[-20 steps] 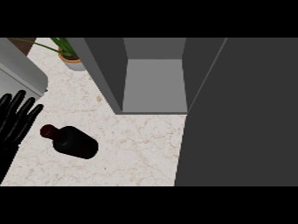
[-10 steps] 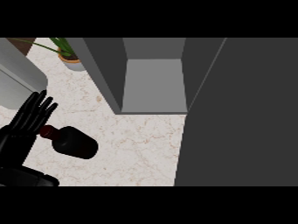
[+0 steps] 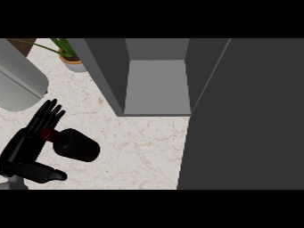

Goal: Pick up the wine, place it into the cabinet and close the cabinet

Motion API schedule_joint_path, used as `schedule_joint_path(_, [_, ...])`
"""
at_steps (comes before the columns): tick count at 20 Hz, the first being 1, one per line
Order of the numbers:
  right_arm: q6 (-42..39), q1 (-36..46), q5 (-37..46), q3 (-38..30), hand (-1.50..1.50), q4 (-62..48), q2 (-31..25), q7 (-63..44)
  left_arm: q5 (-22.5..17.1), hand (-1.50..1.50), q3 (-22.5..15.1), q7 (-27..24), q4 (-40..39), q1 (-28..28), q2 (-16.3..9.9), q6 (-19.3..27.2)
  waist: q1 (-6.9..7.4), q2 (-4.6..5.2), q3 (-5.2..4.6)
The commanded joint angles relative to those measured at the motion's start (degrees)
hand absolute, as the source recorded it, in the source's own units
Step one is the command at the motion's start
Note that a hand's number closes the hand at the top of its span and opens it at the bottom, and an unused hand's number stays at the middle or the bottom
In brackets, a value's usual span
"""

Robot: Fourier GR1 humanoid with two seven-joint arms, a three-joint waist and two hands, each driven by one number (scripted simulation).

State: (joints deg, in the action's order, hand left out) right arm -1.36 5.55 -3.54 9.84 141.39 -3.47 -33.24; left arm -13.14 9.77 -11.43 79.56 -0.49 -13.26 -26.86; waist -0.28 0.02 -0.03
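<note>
The left hand (image 3: 30, 141) shows at the lower left of the head view, over the pale marbled counter (image 3: 141, 151). Its fingers are straight and close together, pointing up and slightly right, with the thumb set apart low down; it holds nothing. The wine bottle (image 3: 75, 144) stands upright on the counter, dark body to the right, red neck to the left and in front of the fingers; whether they touch it cannot be told. The grey cabinet (image 3: 155, 84) stands up and to the right of the bottle, its compartment open, its dark door (image 3: 259, 116) filling the right side. A potted plant (image 3: 68, 55) stands at the upper left, beside a large grey rounded object (image 3: 9, 80).
</note>
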Motion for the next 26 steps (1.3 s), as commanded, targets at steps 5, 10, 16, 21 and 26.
schedule_joint_path(5, [-0.5, -1.6, -2.4, -0.6, -1.50, 6.6, -0.2, -2.7, 5.7, -1.50, 1.5, -12.9, -19.4, -6.5, -2.1, -3.8, -0.22, 0.01, 0.00])
schedule_joint_path(10, [-2.2, -0.8, -4.6, -4.5, -1.50, -0.3, -0.3, 1.9, 10.3, -1.50, -0.3, -21.0, -26.9, -5.9, -1.1, -4.2, 0.09, 0.02, 0.02])
schedule_joint_path(16, [-0.7, 0.2, -1.6, -1.5, -1.50, 2.5, 1.1, -0.3, 14.3, -1.50, -0.4, -31.2, -44.1, -12.3, -2.2, -5.1, -0.24, 0.09, -0.03])
schedule_joint_path(21, [0.1, -2.0, 1.3, 2.9, -1.50, 6.3, 1.6, -3.9, 11.8, -1.50, 0.8, -31.5, -49.2, -15.0, -1.3, -7.2, -0.50, 0.06, -0.07])
schedule_joint_path(26, [-2.2, -1.9, -4.8, -2.5, -1.50, 6.1, -0.4, -2.3, 11.2, -1.50, 0.3, -31.9, -53.4, -18.1, -0.4, -9.7, -0.76, 0.15, -0.05])
